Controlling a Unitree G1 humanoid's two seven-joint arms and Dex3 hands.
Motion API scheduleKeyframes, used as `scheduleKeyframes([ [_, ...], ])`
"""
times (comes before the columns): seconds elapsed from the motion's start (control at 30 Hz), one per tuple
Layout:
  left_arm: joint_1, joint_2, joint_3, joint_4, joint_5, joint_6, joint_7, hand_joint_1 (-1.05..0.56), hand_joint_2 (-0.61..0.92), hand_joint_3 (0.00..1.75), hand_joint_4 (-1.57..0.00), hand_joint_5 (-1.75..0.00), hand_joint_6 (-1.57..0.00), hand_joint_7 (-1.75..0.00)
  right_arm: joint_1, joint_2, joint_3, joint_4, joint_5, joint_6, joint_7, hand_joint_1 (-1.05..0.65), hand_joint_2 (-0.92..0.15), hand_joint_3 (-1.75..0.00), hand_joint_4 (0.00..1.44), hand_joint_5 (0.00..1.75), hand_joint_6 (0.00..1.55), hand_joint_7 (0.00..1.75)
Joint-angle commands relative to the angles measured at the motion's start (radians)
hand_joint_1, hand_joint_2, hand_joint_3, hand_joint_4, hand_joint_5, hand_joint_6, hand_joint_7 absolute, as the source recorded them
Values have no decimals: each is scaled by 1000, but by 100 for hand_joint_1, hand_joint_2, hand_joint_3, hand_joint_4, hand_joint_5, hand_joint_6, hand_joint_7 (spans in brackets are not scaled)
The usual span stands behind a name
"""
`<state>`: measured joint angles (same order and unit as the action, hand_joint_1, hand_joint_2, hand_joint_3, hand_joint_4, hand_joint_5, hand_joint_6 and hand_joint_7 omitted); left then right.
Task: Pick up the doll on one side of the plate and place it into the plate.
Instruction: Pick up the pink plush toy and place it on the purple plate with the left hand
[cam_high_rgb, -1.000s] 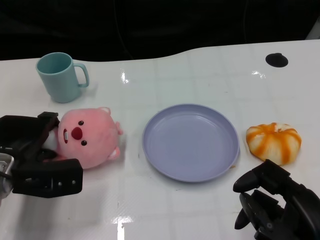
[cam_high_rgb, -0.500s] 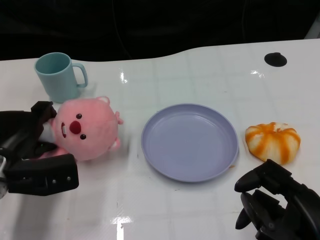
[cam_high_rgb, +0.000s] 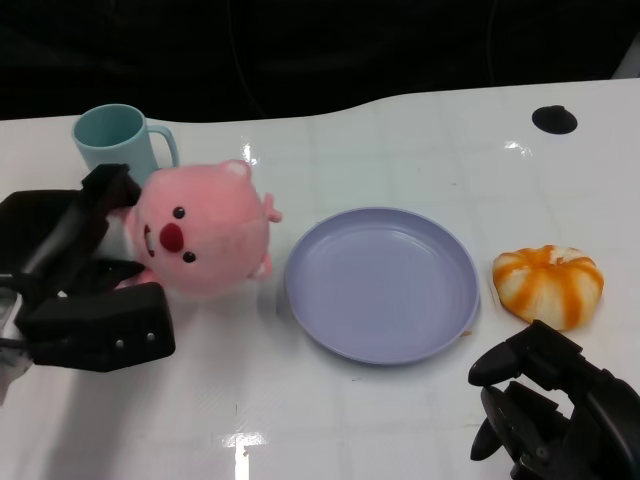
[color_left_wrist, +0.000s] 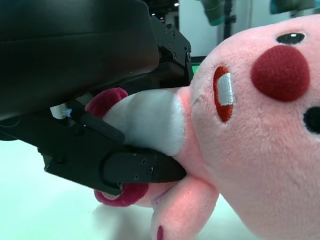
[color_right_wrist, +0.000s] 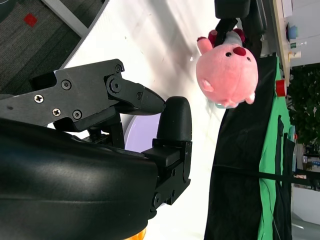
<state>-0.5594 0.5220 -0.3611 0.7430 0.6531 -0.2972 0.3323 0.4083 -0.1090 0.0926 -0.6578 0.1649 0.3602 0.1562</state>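
While the black, hard-shelled left hand (cam_high_rgb: 85, 275) grasps it by the body from the left, the round pink plush doll (cam_high_rgb: 200, 243) sits clear of the white glossy table (cam_high_rgb: 400, 140), just left of the shallow lavender plastic plate (cam_high_rgb: 381, 283) and in front of the pale teal plastic mug (cam_high_rgb: 122, 142). Its fur is short and fuzzy; it has a dark red felt nose, small black bead eyes, stubby ears and a paler belly. From the left wrist camera, black fingers (color_left_wrist: 130, 167) close around the doll's (color_left_wrist: 250, 135) white belly, with deep pink fabric trim showing on either side. No writing can be read anywhere. On the plate's right lies a soft-looking orange-and-white striped round bun toy (cam_high_rgb: 547, 284). Low at the near edge, the right hand (cam_high_rgb: 545, 415) holds nothing, its fingers curled inward.
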Motion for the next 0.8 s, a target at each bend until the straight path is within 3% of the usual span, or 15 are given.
scheduleKeyframes([
  [0.03,5,-5,24,-71,-19,30,-51,-17,52,97,-86,-175,-65,-175,7,-4,-4,-3,2,-6,-2,-30,-92,-60,48,175,36,167],
  [0.2,-8,-56,27,-165,-33,80,-144,-22,63,74,-85,-175,-63,-175,7,-6,-4,-7,-1,-5,-3,-30,-92,-60,48,174,36,168],
  [0.33,-14,-107,26,-207,-45,86,-174,-18,63,71,-88,-175,-64,-175,6,-6,-2,-9,-2,-6,-3,-31,-92,-60,48,175,36,167],
  [0.6,-57,-225,-9,-217,-33,95,-215,-13,46,108,-91,-175,-71,-175,10,-9,14,-12,-21,-19,-6,-32,-92,-60,49,174,37,167],
  [0.8,-100,-290,-47,-178,-19,111,-233,-15,41,112,-92,-175,-70,-174,16,-6,24,-23,-28,-17,-8,-32,-92,-59,50,174,39,167],
])
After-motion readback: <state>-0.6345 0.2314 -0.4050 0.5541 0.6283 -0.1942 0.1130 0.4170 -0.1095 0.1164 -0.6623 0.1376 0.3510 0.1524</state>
